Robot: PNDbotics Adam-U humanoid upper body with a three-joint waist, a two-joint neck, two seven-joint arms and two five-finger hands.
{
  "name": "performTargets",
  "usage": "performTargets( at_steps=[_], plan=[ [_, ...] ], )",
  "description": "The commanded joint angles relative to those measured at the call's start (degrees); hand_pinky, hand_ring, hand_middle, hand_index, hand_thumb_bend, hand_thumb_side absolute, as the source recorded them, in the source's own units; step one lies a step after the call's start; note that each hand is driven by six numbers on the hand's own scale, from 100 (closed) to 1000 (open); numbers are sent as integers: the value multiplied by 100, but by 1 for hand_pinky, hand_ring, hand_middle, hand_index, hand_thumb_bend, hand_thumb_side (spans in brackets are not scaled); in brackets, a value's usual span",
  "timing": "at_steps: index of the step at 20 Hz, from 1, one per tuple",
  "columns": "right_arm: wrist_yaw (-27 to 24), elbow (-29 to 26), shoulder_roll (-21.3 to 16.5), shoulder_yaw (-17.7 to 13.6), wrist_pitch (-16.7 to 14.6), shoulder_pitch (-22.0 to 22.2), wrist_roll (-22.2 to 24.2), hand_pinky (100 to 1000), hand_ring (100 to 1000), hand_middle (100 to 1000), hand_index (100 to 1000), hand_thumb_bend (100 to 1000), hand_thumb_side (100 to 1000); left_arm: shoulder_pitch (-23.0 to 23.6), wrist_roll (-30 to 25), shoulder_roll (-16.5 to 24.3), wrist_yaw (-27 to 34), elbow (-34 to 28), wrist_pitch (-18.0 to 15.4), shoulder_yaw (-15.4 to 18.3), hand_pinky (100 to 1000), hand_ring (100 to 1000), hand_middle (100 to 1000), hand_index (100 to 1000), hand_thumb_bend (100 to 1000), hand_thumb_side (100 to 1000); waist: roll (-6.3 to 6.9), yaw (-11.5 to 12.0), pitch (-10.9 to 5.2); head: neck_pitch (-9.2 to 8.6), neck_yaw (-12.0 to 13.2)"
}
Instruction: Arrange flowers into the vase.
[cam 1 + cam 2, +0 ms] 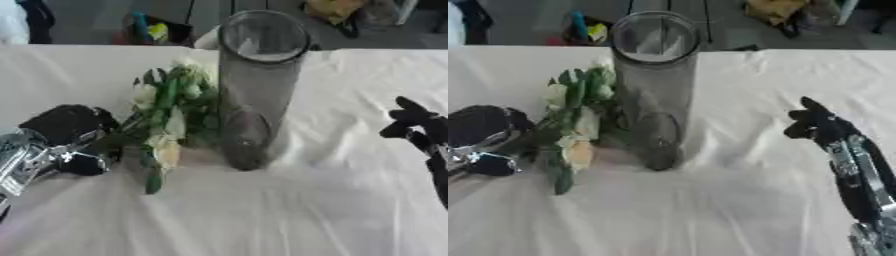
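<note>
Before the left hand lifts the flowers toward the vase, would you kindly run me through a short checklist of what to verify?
1. Vase upright on the table: ok.
2. Vase mouth unobstructed, nothing inside: ok.
3. Flowers lying left of the vase, outside it: ok.
4. Left hand at the stem end; actual grip on stems: cannot tell.
5. Right hand away from the vase, holding nothing: ok.
6. Blooms apart from the vase wall: cannot tell.

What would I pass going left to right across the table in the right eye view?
Left robot hand at the flower stems → flowers → clear vase standing upright → bare white tablecloth → right robot hand.
</note>
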Motion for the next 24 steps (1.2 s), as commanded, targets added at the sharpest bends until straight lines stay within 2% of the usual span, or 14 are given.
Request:
performTargets(
  at_steps=[1, 9, 10, 12, 14, 18, 24],
  plan=[
    [-28, -112, -35, -15, -6, -6, 21, 706, 1000, 556, 770, 100, 990, -83, -5, 123, -20, -7, 60, -20, 359, 506, 568, 740, 100, 491, 49, -3, -27, -34, 10],
    [-28, -112, -25, -19, -1, -1, 23, 707, 1000, 556, 771, 100, 990, -107, 66, 76, -119, 97, 125, -4, 267, 439, 506, 687, 100, 408, 45, -13, -22, -37, 13],
    [-27, -112, -24, -20, 0, 1, 23, 707, 1000, 556, 771, 100, 990, -107, 102, 73, -107, 94, 153, 5, 218, 406, 478, 650, 100, 383, 45, -12, -23, -38, 12],
    [-26, -112, -23, -21, 4, 4, 25, 707, 1000, 556, 771, 100, 990, -105, 171, 70, -58, 82, 212, 8, 179, 379, 456, 622, 100, 376, 45, -11, -24, -37, 11],
    [-24, -112, -20, -20, 6, 5, 31, 707, 1000, 555, 771, 100, 989, -111, 227, 67, 6, 68, 269, 12, 100, 311, 389, 542, 100, 336, 44, -9, -26, -39, 11],
    [-20, -112, -13, -20, 11, 12, 38, 708, 1000, 555, 771, 100, 990, -123, 361, 51, 233, 46, 395, 26, 100, 216, 296, 446, 100, 369, 39, -6, -25, -39, 17],
    [-17, -112, -7, -23, 13, 14, 43, 708, 1000, 555, 771, 100, 990, -135, 468, 45, 491, 51, 518, 28, 100, 130, 208, 358, 100, 281, 33, 9, -24, -32, 22]
  ],
)
